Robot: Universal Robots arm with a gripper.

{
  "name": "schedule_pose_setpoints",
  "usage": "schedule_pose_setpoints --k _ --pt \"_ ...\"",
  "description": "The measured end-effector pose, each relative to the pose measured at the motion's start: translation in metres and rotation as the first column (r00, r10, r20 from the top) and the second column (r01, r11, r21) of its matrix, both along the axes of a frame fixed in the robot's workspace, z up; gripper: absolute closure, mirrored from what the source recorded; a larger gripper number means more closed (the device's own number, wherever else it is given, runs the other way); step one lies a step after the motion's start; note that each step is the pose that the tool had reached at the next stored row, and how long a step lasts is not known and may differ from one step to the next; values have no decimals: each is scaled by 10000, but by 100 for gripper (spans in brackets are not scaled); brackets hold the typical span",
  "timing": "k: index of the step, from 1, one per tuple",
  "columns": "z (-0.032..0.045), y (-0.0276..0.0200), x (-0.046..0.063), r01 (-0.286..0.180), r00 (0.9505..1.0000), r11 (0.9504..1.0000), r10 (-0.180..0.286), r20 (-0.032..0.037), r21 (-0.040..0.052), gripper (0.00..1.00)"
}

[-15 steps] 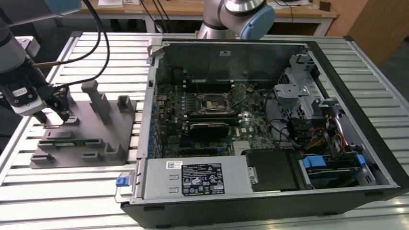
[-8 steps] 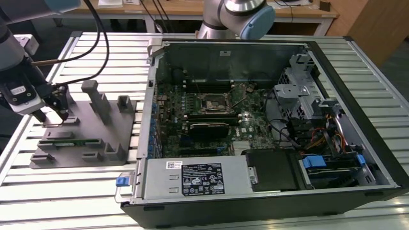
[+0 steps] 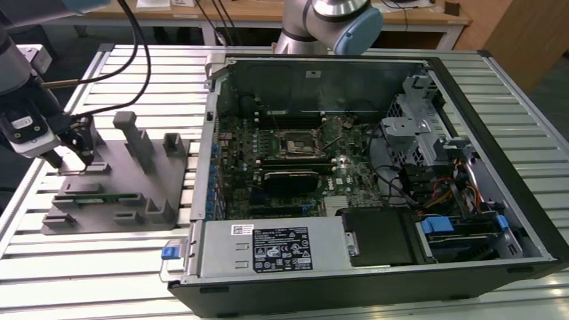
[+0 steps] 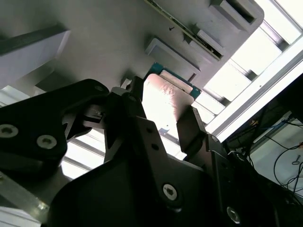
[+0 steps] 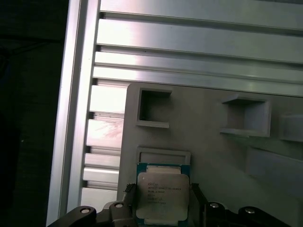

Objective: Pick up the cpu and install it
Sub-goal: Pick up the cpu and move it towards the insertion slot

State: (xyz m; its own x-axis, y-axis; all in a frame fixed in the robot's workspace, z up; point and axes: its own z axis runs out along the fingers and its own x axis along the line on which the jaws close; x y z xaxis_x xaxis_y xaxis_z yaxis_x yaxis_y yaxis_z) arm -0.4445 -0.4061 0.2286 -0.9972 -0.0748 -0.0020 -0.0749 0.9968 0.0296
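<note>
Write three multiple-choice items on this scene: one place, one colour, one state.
1. Where is the gripper?
A. Over the grey fixture
B. Above the drive bays
C. Off the table

2. What colour is the cpu top?
A. Red
B. Silvery
C. Black

3. The computer case is:
A. Closed
B. Upside down
C. Open, motherboard exposed

Answers:
1. A: it hangs over the fixture at the exterior view's left.
2. B: the first wrist view shows a silvery metal top.
3. C: the board shows inside.
</note>
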Motion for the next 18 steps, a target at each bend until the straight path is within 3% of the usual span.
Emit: schedule_pose_setpoints --k 18 --pt "135 0 -2 -1 10000 10000 1 1 4 47"
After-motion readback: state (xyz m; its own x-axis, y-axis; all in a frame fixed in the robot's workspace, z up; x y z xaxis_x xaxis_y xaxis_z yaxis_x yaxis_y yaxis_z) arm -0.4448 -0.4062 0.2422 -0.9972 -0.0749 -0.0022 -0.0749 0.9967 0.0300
